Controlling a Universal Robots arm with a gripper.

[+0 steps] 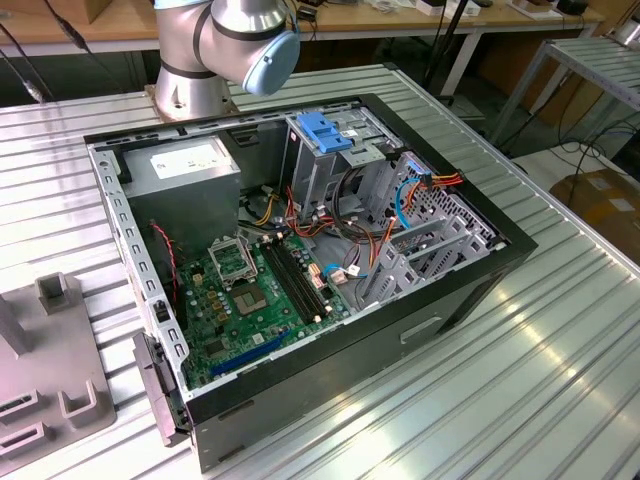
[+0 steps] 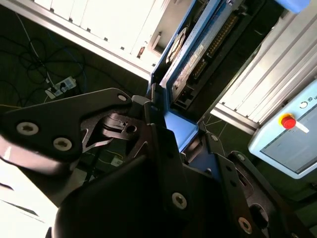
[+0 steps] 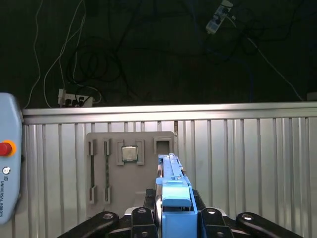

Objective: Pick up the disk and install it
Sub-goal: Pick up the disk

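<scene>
Disk [image 3: 175, 196] blue-framed; motherboard [image 1: 245, 300] green; table [image 1: 545, 350] ribbed silver.

We find the arm [image 1: 228, 38] beyond the computer case [image 1: 420, 335] cut off at the picture's edge. The hand [image 2: 173, 124] hides one end of the disk [image 2: 198, 49].

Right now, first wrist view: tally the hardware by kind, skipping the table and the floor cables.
disk: 1
end effector: 1
fixture plate: 1
CPU chip: 1
teach pendant: 1
RAM stick: 2
Total: 7
</scene>
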